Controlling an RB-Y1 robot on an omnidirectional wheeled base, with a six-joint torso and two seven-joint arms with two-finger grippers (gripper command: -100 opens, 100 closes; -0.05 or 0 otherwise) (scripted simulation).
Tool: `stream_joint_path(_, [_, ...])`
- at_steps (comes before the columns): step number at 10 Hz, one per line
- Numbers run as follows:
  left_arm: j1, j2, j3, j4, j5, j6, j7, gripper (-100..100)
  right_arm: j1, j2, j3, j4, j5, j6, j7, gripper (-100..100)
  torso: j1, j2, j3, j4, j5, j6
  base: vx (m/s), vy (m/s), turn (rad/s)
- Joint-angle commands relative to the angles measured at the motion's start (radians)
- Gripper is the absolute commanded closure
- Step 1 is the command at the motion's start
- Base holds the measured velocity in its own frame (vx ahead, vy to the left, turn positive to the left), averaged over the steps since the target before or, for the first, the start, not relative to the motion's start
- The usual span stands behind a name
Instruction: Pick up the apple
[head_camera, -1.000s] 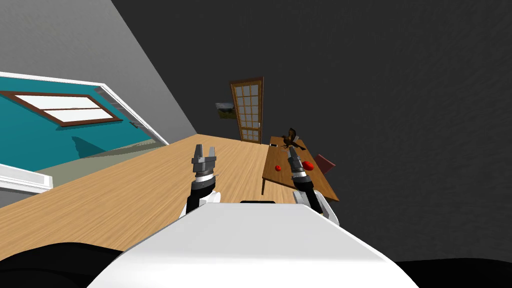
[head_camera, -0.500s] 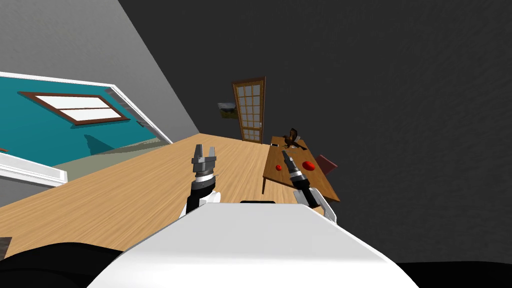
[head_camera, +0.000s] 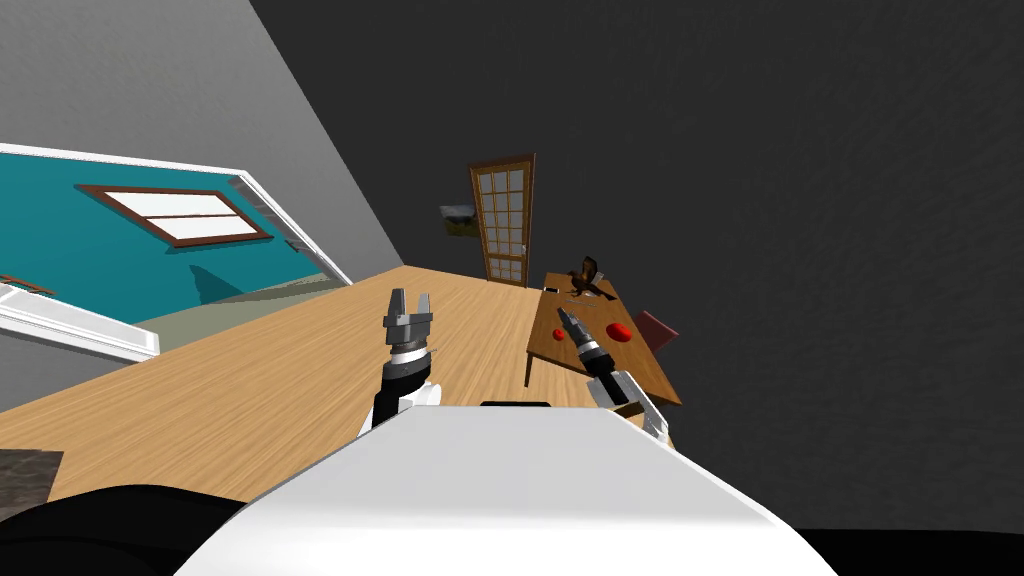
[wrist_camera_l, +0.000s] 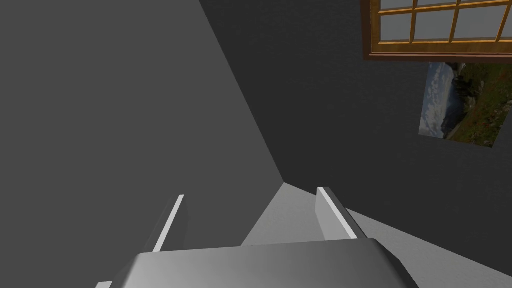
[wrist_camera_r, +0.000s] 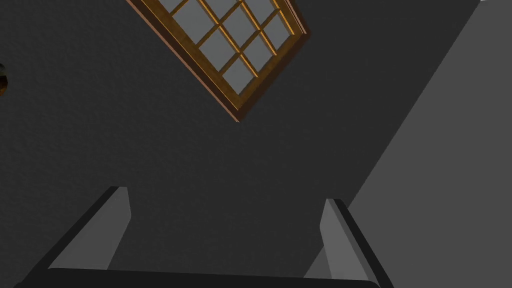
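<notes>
A brown wooden table (head_camera: 640, 370) stands ahead to the right on the wood floor. Two red round things lie on it: a small one (head_camera: 559, 334) near its left edge and a larger one (head_camera: 618, 331) further right; I cannot tell which is the apple. My right gripper (head_camera: 563, 317) is raised in front of the table, its tip just above the small red one in the head view, fingers open and empty (wrist_camera_r: 222, 192). My left gripper (head_camera: 408, 298) is held up over the floor, well left of the table, also open and empty (wrist_camera_l: 252, 192).
A dark bird figure (head_camera: 585, 275) and a small flat thing (head_camera: 547, 290) sit at the table's far end. A red chair (head_camera: 655, 328) stands at its right side. A wooden glazed door (head_camera: 505, 220) and a picture (head_camera: 458, 220) are on the far dark wall.
My right gripper has swung down and to the left, from between the two red things towards the small one. The whole view has shifted a little; the left arm has not moved.
</notes>
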Motion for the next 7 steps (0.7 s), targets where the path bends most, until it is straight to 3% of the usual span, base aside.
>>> stream_joint_path(1, [0.000, 0.000, 0.000, 0.000, 0.000, 0.000, 0.000, 0, -0.023, -0.016, 0.013, 0.050, 0.050, 0.040, 0.041, -100, 0.000, 0.000, 0.000, 0.000, 0.000, 0.000, -0.030, -0.010, 0.067])
stream_joint_path(2, [0.000, 0.000, 0.000, 0.000, 0.000, 0.000, 0.000, 0, -0.023, -0.016, 0.013, 0.052, 0.068, 0.040, 0.041, -100, 0.000, 0.000, 0.000, 0.000, 0.000, 0.000, -0.025, -0.010, 0.039])
stream_joint_path(5, [0.000, 0.000, 0.000, 0.000, 0.000, 0.000, 0.000, 0, -0.069, -0.052, 0.032, 0.139, 0.158, 0.106, 0.111, -100, 0.000, 0.000, 0.000, 0.000, 0.000, 0.000, -0.026, -0.012, 0.070])
stream_joint_path(6, [0.000, 0.000, 0.000, 0.000, 0.000, 0.000, 0.000, 0, -0.069, -0.052, 0.032, 0.151, 0.177, 0.106, 0.111, -100, 0.000, 0.000, 0.000, 0.000, 0.000, 0.000, -0.020, -0.013, 0.043])
stream_joint_path(7, [0.000, 0.000, 0.000, 0.000, 0.000, 0.000, 0.000, 0, -0.091, -0.069, 0.043, 0.195, 0.212, 0.141, 0.148, -100, 0.000, 0.000, 0.000, 0.000, 0.000, 0.000, -0.030, -0.016, 0.096])
